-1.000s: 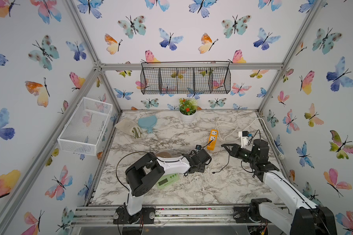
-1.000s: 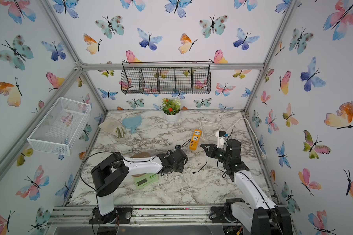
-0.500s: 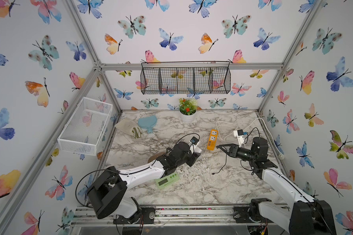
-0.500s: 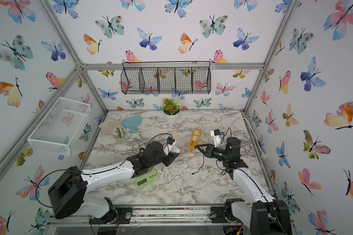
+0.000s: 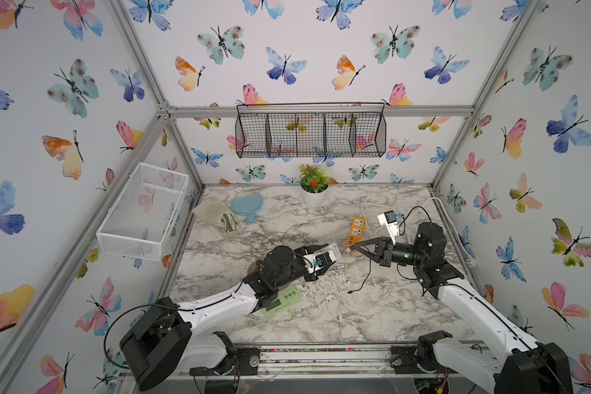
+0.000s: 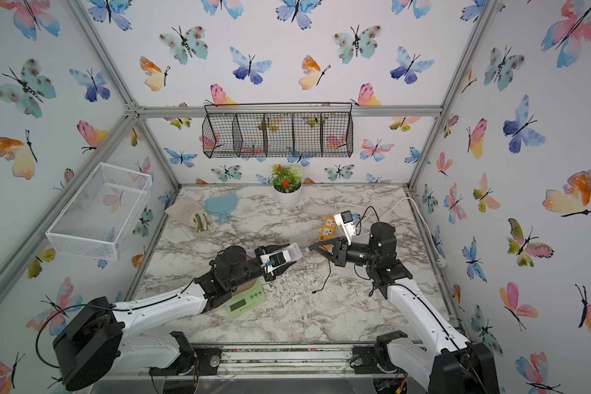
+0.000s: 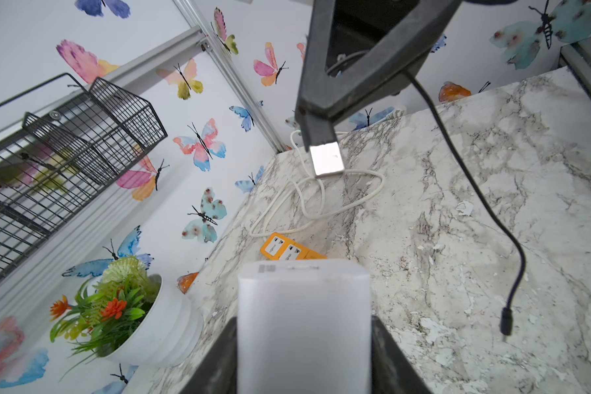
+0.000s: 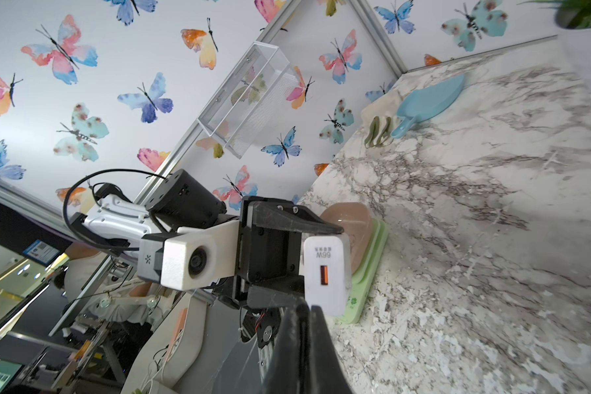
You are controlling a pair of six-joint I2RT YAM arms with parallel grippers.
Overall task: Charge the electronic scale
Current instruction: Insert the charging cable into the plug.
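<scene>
The scale (image 5: 284, 300) is placed on the table (image 5: 321, 317) near its front, left of the middle. The power strip (image 5: 355, 232) is found behind it to the right, and the flower pot (image 5: 315, 196) is set at the back wall, with a cloth (image 5: 212, 213) to its left.

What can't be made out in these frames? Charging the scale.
- electronic scale charging port: shown in no view.
- Most of its top: top views, under left arm.
- Its display reading: too small, both top views.
- charger prongs: buried inside left gripper.
- USB plug: right wrist view, behind the shut right gripper.
</scene>
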